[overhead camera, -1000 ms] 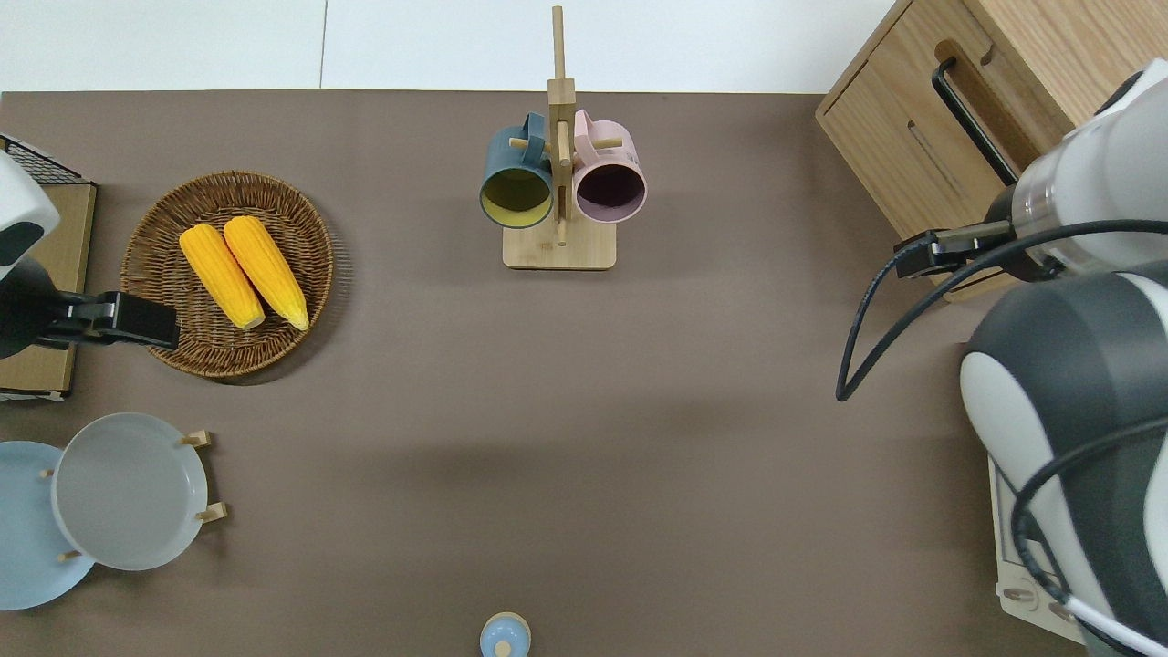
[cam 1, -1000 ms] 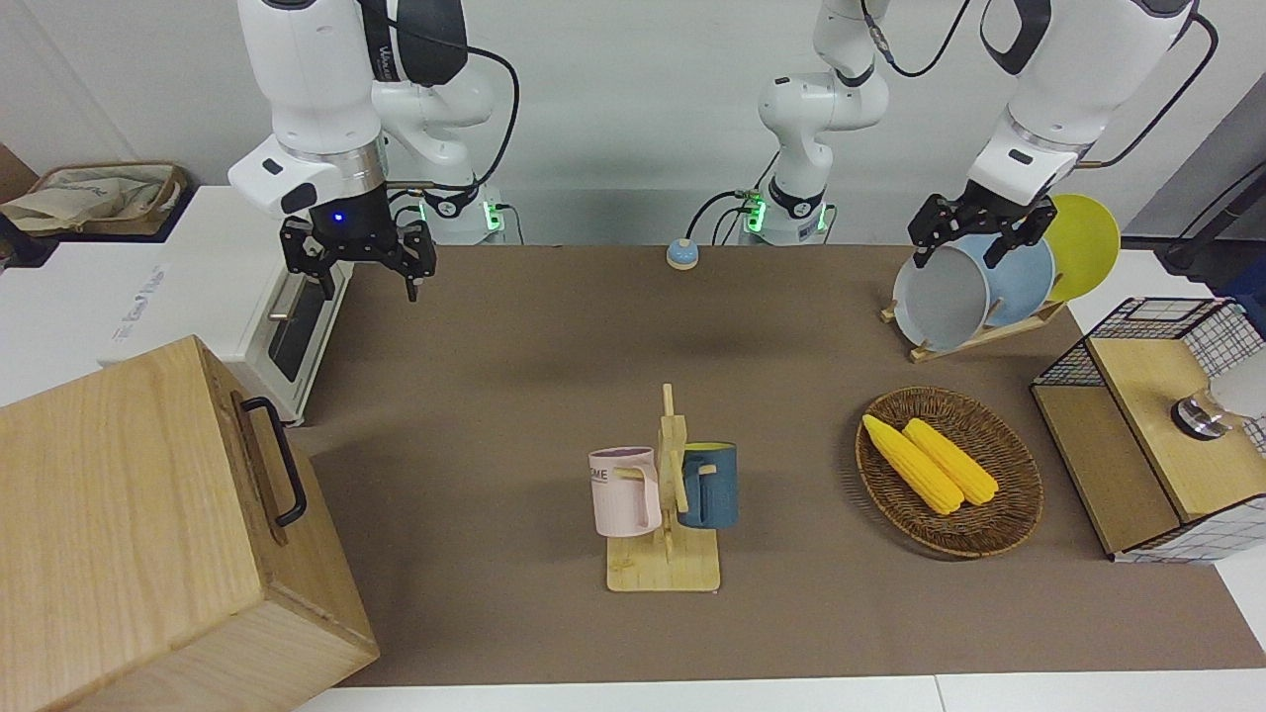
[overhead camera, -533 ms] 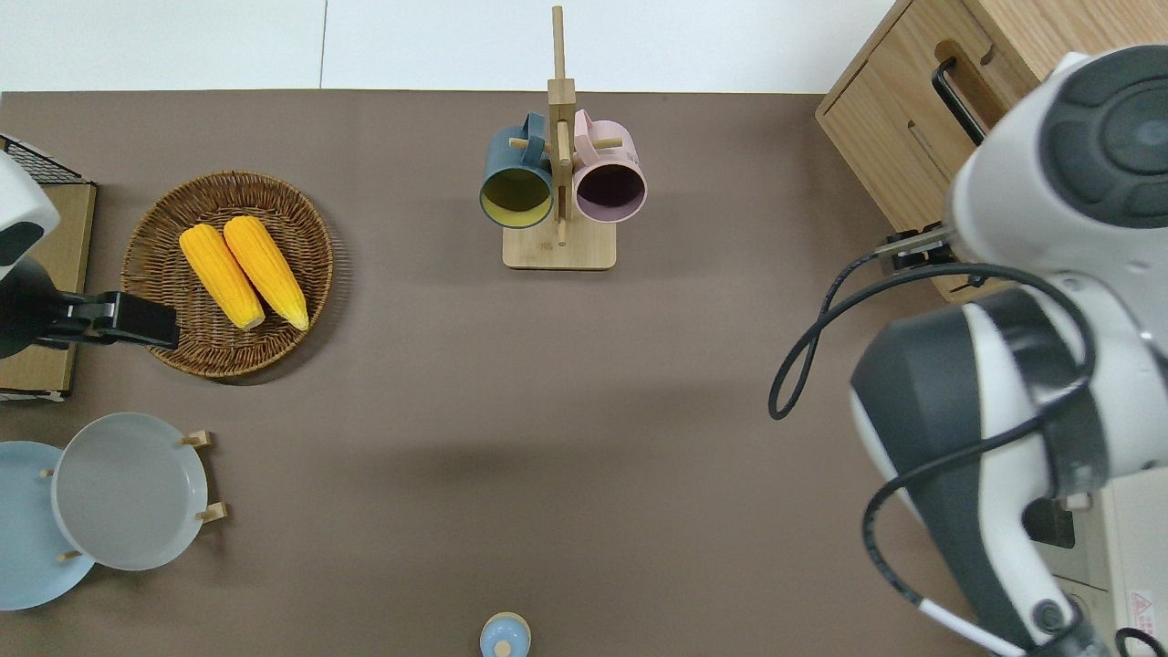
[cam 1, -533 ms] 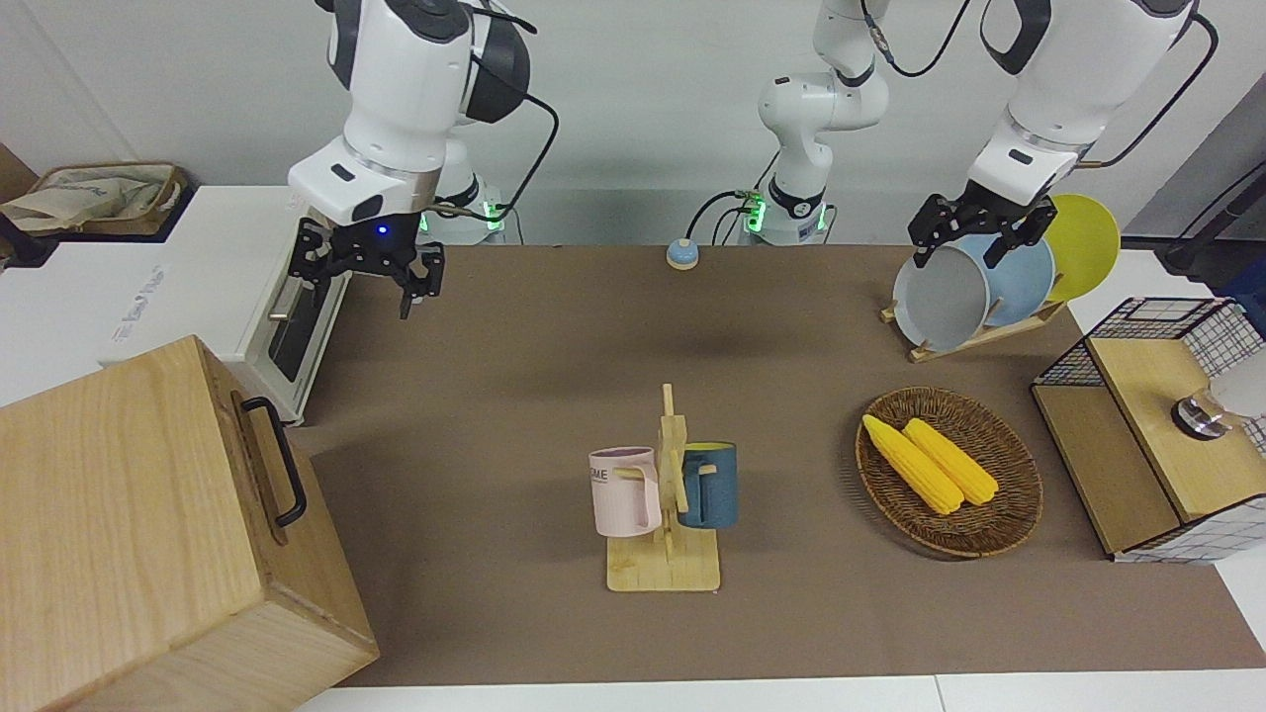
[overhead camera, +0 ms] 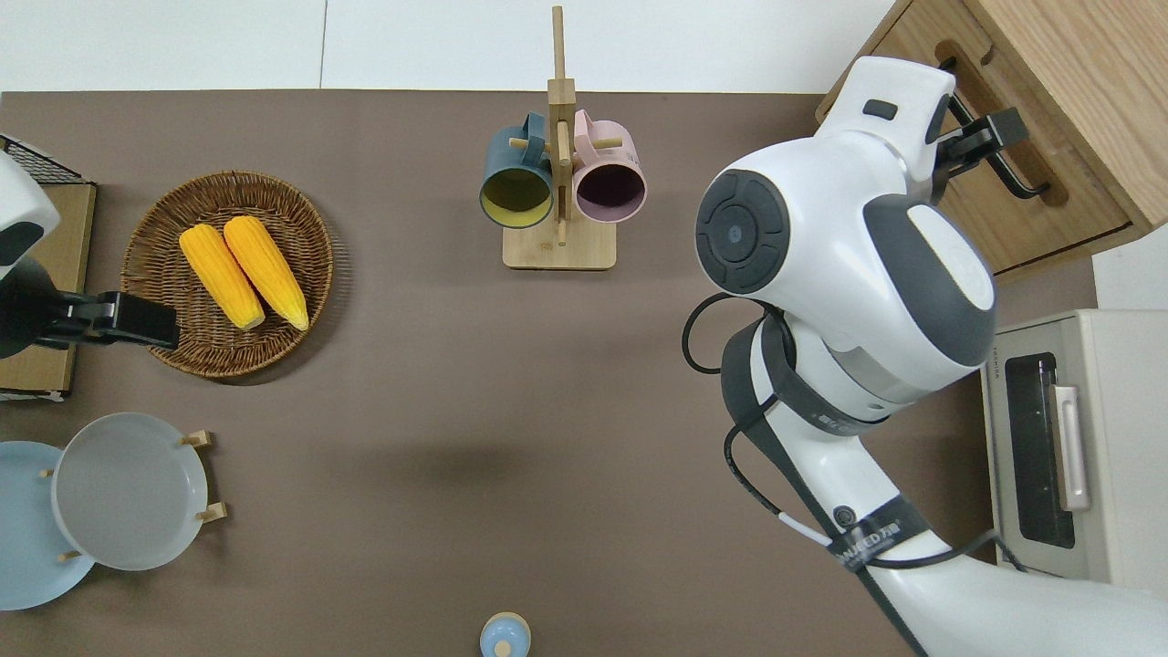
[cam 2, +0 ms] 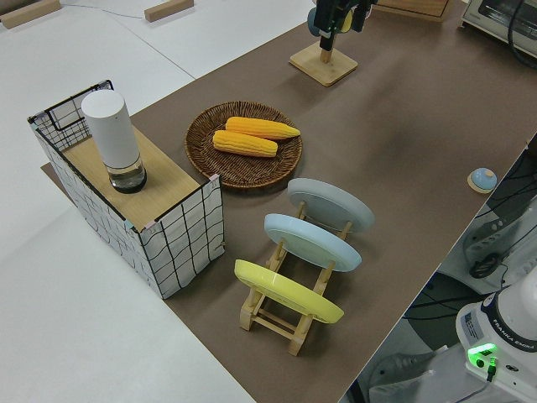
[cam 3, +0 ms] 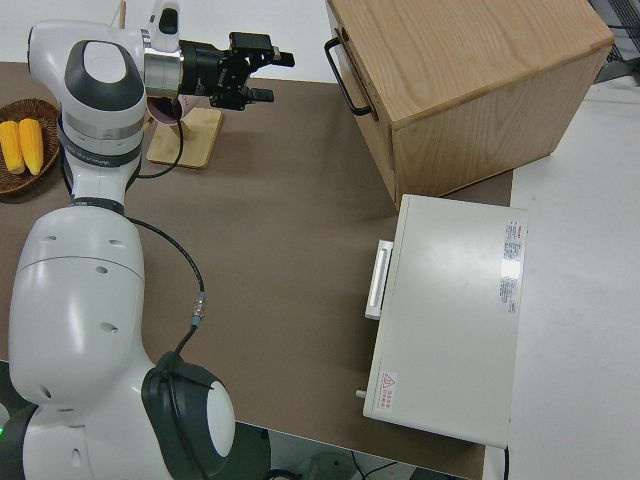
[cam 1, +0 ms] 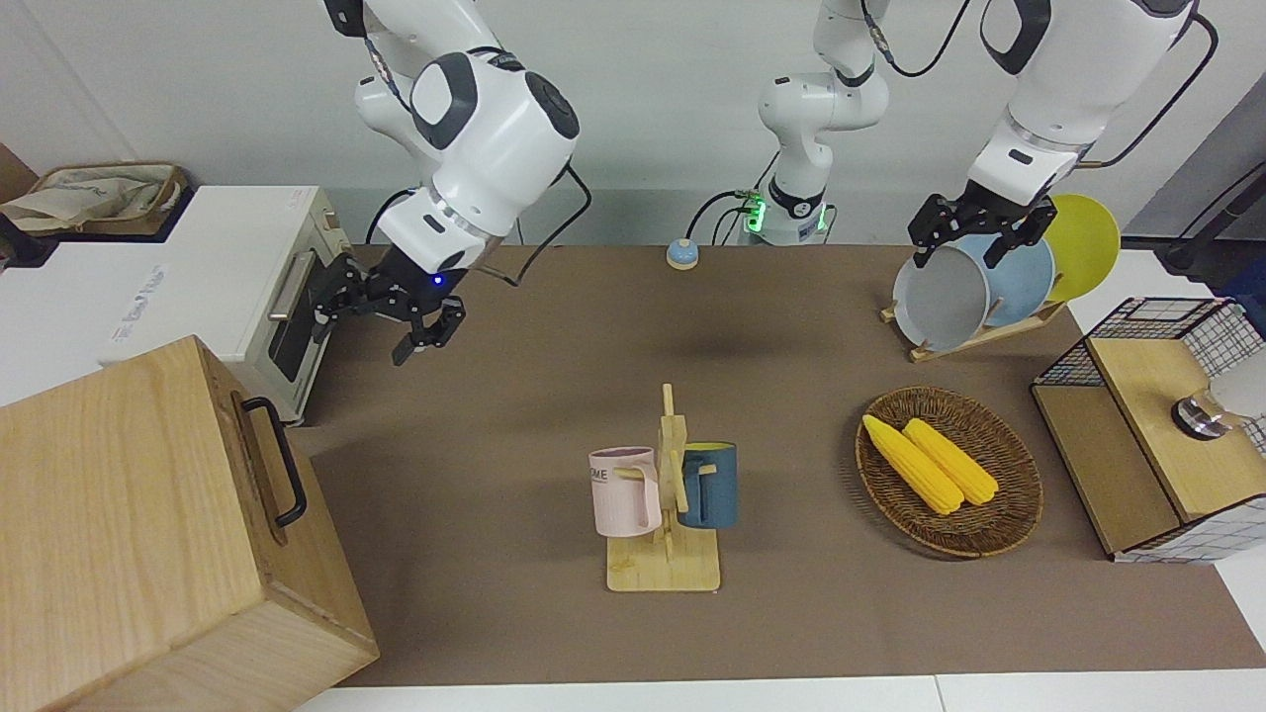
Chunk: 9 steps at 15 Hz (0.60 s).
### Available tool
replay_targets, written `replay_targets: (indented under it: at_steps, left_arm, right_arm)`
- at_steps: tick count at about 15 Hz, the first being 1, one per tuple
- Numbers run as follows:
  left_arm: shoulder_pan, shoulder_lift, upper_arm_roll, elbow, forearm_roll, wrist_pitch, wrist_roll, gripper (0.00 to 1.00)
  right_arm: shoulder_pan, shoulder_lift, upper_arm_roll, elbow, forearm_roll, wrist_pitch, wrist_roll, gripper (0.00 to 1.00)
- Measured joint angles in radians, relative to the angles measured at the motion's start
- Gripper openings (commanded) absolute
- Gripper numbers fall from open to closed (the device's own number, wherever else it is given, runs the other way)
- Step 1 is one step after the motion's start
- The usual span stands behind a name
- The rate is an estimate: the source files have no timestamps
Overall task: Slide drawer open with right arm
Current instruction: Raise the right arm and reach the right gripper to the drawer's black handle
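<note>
The white jointed right arm (overhead camera: 849, 274) reaches out with its wrist tipped toward the big pale-wood box (cam 1: 148, 534), which sits at the right arm's end of the table. Its black two-finger right gripper (cam 1: 381, 321) shows a small blue light in the front view, with the fingers spread apart and nothing between them. The wide shallow light-wood drawer (overhead camera: 995, 155) lies at about two o'clock in the overhead view and at about eight o'clock in the front view; it sits flush in the box.

The overhead view places the fingertips right at the black metal loop handle (overhead camera: 999, 160), seemingly overlapping it. The right side view shows what that one hides: the right gripper (cam 3: 262, 78) stands apart from the handle (cam 3: 345, 75), with brown table between them. The front view agrees, the handle (cam 1: 282, 460) lying toward seven o'clock from the gripper.

The white toaster oven with a silver bar handle (cam 1: 267, 297) sits nearer to the robots than the box.

The left arm is parked; its left gripper (cam 1: 974, 232) has its fingers apart and empty.
</note>
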Motion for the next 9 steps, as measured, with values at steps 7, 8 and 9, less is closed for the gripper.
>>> replay_targets:
  at_steps: [7,8,9]
  left_arm:
    - [0.000,0.000,0.000,0.000,0.000,0.000,0.000,0.99]
    - [0.000,0.000,0.000,0.000,0.000,0.000,0.000,0.99]
    - [0.000,0.000,0.000,0.000,0.000,0.000,0.000,0.99]
  right_arm:
    - [0.001,0.102,0.002,-0.082,-0.361,0.005,0.120,0.979]
    - [0.001,0.110,0.001,-0.090,-0.386,0.005,0.133,0.979]
    - [-0.001,0.118,-0.001,-0.096,-0.414,0.005,0.147,0.979]
